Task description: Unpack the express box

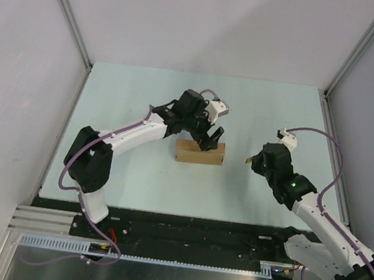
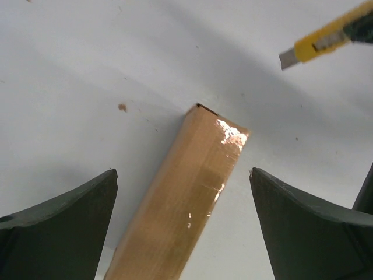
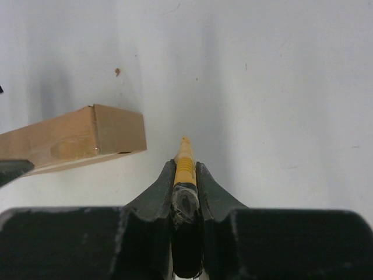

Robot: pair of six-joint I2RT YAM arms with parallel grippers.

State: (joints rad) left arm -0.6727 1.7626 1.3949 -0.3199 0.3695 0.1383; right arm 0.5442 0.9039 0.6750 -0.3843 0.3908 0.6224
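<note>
The express box (image 1: 200,152) is a brown cardboard box lying closed on the table's middle, with glossy tape along its top (image 2: 192,192). My left gripper (image 1: 209,140) hangs open just above it, fingers (image 2: 64,227) wide to either side and not touching. My right gripper (image 1: 255,161) is shut on the yellow-and-black utility knife (image 3: 185,166), held to the right of the box. The knife's tip (image 2: 317,46) points toward the box end (image 3: 116,131) from a short gap away.
The pale table (image 1: 145,94) is walled by white panels left, back and right, with metal posts (image 1: 69,16) at the corners. A small brown speck (image 2: 122,107) lies on the table beside the box. A black rail (image 1: 183,228) runs along the near edge.
</note>
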